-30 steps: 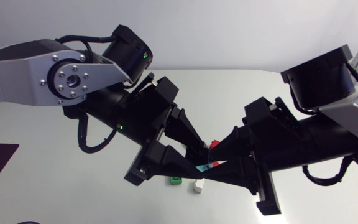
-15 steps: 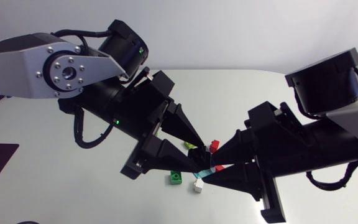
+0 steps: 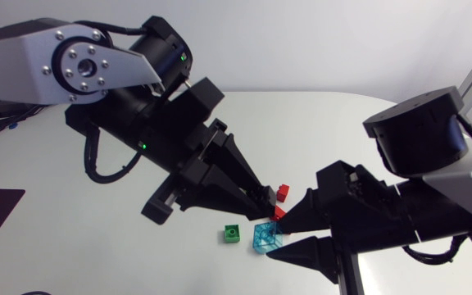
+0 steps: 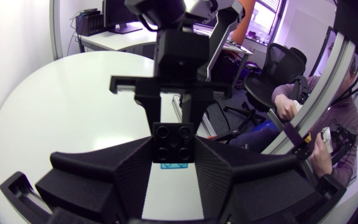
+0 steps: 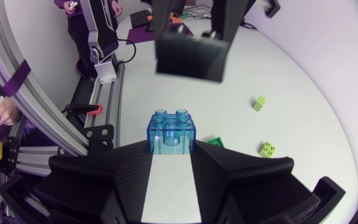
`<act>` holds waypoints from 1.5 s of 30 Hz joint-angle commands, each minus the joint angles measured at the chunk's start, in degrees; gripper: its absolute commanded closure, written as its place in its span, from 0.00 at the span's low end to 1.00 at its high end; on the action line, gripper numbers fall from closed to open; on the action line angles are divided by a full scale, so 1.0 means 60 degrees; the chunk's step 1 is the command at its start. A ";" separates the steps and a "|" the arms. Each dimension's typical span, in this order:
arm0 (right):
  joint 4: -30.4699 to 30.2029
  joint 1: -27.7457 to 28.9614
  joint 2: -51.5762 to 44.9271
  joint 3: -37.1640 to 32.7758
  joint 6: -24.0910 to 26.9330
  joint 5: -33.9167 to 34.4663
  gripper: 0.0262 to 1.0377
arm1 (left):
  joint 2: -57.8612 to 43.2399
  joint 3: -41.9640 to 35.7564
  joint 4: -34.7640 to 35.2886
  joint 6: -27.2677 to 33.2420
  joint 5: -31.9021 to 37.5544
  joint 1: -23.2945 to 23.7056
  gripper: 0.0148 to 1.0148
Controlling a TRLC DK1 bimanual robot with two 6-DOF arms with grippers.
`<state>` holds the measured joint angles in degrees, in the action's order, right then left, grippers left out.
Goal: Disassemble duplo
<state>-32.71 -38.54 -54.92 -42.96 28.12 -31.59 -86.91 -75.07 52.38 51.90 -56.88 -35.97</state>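
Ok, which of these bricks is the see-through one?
The blue brick in the right pincer; the black brick in the left pincer, and the green brick on the table, are opaque.

White table, green brick, lime brick

A: How many bricks?
B: Seven that I can count. One clear blue brick, one black brick, one dark green brick. Two red: a first red brick and a second red brick. Two lime: a first lime brick and a second lime brick.
A: And arms?
B: Two, the left arm and the right arm. They carry two end effectors, the left end effector and the right end effector.
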 commanded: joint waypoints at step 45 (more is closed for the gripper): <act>0.3415 0.1239 -0.5613 -0.0867 0.0543 0.2087 0.80 | -0.1335 0.4484 -0.5830 0.0623 0.6331 0.1776 0.29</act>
<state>-13.23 -31.62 -85.10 -46.52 30.09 -19.97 -97.56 -49.54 17.69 55.68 -19.18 -25.82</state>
